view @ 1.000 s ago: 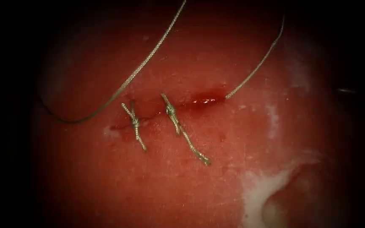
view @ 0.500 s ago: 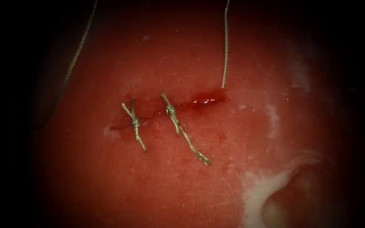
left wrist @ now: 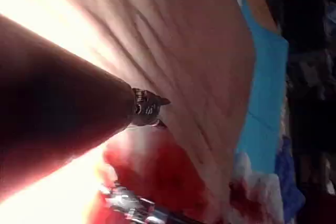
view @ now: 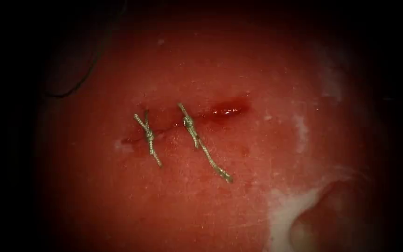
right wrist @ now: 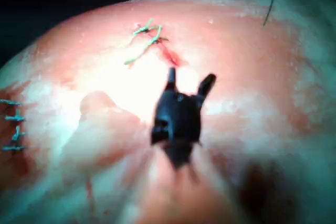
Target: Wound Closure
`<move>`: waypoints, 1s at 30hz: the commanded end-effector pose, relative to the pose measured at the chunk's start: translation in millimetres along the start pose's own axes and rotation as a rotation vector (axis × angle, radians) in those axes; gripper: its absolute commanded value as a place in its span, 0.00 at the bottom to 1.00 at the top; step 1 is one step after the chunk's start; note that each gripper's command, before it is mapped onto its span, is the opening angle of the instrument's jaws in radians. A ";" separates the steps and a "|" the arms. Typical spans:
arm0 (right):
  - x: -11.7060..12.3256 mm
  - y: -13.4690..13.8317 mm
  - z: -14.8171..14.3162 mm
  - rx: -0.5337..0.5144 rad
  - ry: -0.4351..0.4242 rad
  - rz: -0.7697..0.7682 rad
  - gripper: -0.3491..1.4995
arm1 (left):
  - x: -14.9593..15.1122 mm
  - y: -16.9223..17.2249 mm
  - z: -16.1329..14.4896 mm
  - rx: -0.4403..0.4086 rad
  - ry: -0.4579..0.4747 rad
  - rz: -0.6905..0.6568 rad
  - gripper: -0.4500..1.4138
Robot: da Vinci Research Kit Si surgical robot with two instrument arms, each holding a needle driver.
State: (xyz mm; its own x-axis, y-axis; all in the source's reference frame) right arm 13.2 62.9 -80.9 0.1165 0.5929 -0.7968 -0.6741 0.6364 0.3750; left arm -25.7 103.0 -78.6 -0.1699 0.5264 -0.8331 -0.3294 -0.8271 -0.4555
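Pork-belly tissue (view: 257, 196) with the cut (view: 197, 116) near the middle of the endoscope view. The cut's long axis runs left to right and rises slightly toward its right end. Two knotted stitches, the left stitch (view: 149, 136) and the right stitch (view: 190, 123), cross it, their cut ends trailing down and to the right. To the right of them the cut lies unstitched, with red fluid (view: 227, 111) pooled in it.

My right tool (right wrist: 190, 77) hovers above the tissue just short of the cut, jaws spread wide and holding nothing. My left tool (left wrist: 152, 109) is close over the tissue; what it holds I cannot tell. A dark curve of thread (view: 73, 91) lies well to the left of the cut, at the tissue's edge. Where the needle is I cannot tell.

Risks, as I judge them: my spread right jaws, if lowered carelessly, may catch a stitch's tail and loosen its knot. The slack thread may snag on a tool. The unstitched right end may gape.
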 end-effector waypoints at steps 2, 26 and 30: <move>-0.1 0.3 -0.6 -0.008 0.001 0.002 0.91 | 0.4 -0.5 3.4 -0.013 -0.010 0.007 0.66; 0.4 0.0 -1.4 -0.001 0.000 0.000 0.94 | -11.7 6.8 2.3 -0.101 -0.157 0.105 0.66; 0.3 -0.9 -0.8 0.012 0.000 0.000 0.94 | -17.7 8.7 0.3 -0.093 -0.173 0.083 0.66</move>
State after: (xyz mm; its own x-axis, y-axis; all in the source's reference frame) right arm 12.8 62.3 -82.3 0.1196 0.5937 -0.7957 -0.6575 0.6479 0.3846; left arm -24.5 85.3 -67.0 -0.3522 0.4842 -0.8009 -0.2231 -0.8745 -0.4306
